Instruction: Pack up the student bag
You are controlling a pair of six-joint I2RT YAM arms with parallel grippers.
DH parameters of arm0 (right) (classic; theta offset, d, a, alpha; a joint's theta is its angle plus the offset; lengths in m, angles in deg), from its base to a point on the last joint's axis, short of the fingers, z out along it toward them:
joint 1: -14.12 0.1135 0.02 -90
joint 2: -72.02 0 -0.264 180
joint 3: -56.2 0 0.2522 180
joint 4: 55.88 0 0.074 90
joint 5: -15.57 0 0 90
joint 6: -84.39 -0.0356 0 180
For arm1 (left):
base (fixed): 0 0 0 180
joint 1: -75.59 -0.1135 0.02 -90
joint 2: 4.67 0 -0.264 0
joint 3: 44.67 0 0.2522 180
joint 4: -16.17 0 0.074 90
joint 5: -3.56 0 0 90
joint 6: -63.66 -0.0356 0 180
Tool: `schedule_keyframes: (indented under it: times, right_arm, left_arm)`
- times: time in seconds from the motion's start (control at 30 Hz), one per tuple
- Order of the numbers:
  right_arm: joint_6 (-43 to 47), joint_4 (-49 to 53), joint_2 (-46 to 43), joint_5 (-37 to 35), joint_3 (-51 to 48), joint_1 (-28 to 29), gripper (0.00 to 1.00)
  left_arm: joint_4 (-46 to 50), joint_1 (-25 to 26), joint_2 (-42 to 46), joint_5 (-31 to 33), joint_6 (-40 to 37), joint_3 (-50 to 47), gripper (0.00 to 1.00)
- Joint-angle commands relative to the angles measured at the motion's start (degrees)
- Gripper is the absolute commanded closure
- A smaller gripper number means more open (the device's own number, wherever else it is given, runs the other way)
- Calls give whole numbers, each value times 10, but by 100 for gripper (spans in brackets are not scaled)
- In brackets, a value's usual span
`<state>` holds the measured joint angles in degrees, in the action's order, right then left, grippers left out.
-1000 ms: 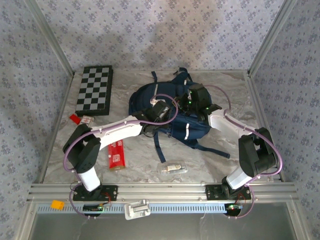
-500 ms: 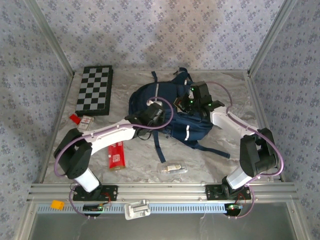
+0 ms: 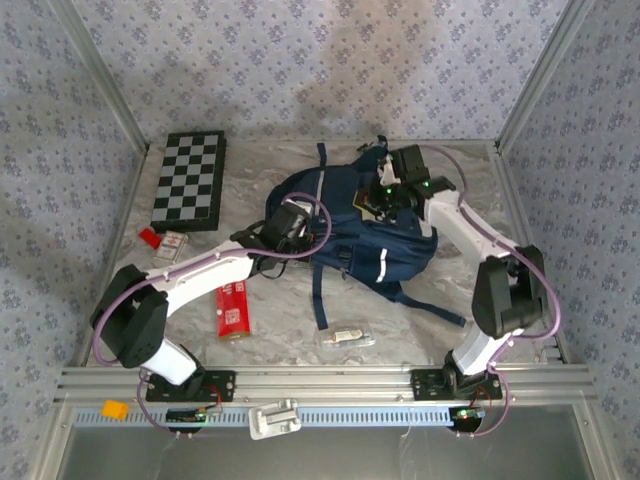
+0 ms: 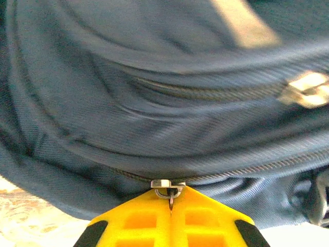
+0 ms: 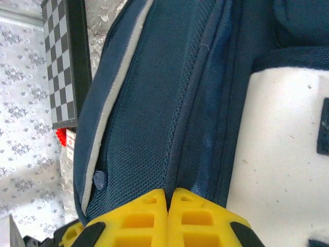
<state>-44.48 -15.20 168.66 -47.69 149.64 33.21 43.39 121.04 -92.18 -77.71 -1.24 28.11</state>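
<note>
The student bag (image 3: 370, 235) lies flat toward the back of the table (image 3: 270, 300), between the two arms, with a chessboard (image 3: 190, 180) well apart to its left and a red packet (image 3: 233, 310) near the front. The left gripper (image 4: 170, 194) is clamped tight on a small metal zipper pull (image 4: 168, 186) at the bag's lower edge. The right gripper (image 5: 167, 195) is pinched shut on a raised seam (image 5: 180, 144) of the navy fabric beside the white panel. The step in hand appears to be unzipping the bag so that things can go in. It would likely go best if the right arm held the fabric taut as an anchor while the left drew the pull along the line of the zipper track (image 4: 231, 172), not away from it. The tab is small and could slip from the fingers, and slack cloth could bunch ahead of the slider and jam it.
</note>
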Motion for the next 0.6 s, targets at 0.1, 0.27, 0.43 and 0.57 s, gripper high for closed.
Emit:
schedule_keyframes:
  times: [0.1,0.27,0.43,0.57]
  right_arm:
    - [94,70,93,32,143,-15,100]
    - [84,84,97,28,160,-13,73]
    - [33,78,9,-34,69,-3,55]
    - [-72,-6,-69,-50,-57,20,52]
  left_arm:
    - [-9,55,-37,-66,-15,84,100]
    - [19,58,-66,-26,-9,108,100]
    - [37,34,-69,-14,13,89,100]
    - [11,32,-54,-21,19,62,100]
